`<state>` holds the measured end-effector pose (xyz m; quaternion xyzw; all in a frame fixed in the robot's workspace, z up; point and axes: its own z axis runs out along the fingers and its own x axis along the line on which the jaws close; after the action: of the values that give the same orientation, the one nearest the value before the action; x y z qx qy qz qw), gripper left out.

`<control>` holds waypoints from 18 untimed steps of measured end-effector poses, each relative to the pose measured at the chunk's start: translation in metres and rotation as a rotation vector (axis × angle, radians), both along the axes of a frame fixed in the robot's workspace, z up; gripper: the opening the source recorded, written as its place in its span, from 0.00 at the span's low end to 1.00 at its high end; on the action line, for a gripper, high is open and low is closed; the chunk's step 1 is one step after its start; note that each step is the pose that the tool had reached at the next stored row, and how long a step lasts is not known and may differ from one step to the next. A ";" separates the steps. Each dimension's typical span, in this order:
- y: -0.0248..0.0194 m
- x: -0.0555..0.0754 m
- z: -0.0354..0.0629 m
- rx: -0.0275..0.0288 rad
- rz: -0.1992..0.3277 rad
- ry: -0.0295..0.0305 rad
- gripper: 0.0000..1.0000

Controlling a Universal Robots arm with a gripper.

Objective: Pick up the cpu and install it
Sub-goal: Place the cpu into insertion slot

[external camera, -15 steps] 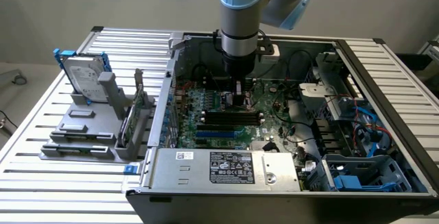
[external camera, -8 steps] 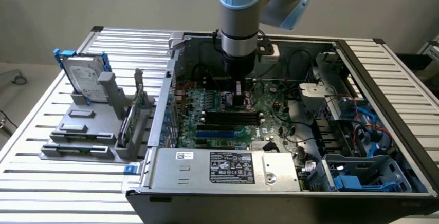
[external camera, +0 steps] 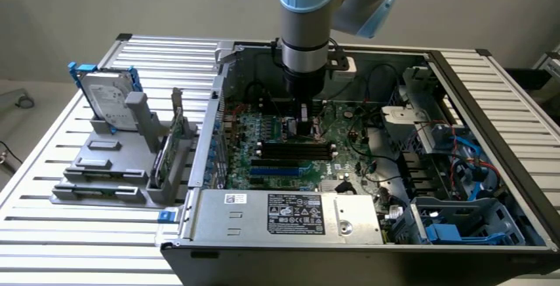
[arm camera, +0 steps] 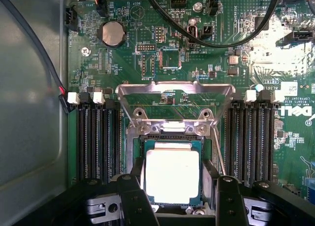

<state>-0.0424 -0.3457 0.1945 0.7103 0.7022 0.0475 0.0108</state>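
In the exterior view the arm (external camera: 306, 30) drops from the top centre of the frame into an open case (external camera: 368, 263) on a slatted table (external camera: 79, 246). The gripper (external camera: 305, 117) hangs low over the middle of the board (external camera: 262, 135). Its tips are dark against dark parts, so their spread cannot be made out here, and the gripper's own body hides what lies under them. A power supply (external camera: 289, 214) covers the lower part of the case. A hard drive (external camera: 107, 99) stands upright in a grey rack at the upper part of the exterior view's left, well apart from the gripper. The arm's upper links are cut off by the frame's top edge.

In the wrist view the cpu (arm camera: 172, 174) lies flat within the socket (arm camera: 172, 137), and glare whitens its metal top so no marking can be read. The two black fingers (arm camera: 134, 199) stand apart, one on each side of the chip. A dark strip shows between one finger and the chip's edge, while the other finger overlaps a corner, and contact there cannot be judged. The socket's metal plate (arm camera: 174, 88) stands raised beyond the chip. Memory slots (arm camera: 96, 137) flank the socket on both sides. A round battery (arm camera: 112, 33) sits farther off on the board.
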 end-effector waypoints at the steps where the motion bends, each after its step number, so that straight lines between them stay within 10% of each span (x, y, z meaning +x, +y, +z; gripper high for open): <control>1: 0.0000 0.000 -0.0001 0.0000 0.000 0.0000 0.55; 18: 0.0000 -0.001 0.0063 0.0001 0.000 -0.0001 0.69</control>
<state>-0.0433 -0.3457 0.2007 0.7103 0.7022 0.0476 0.0107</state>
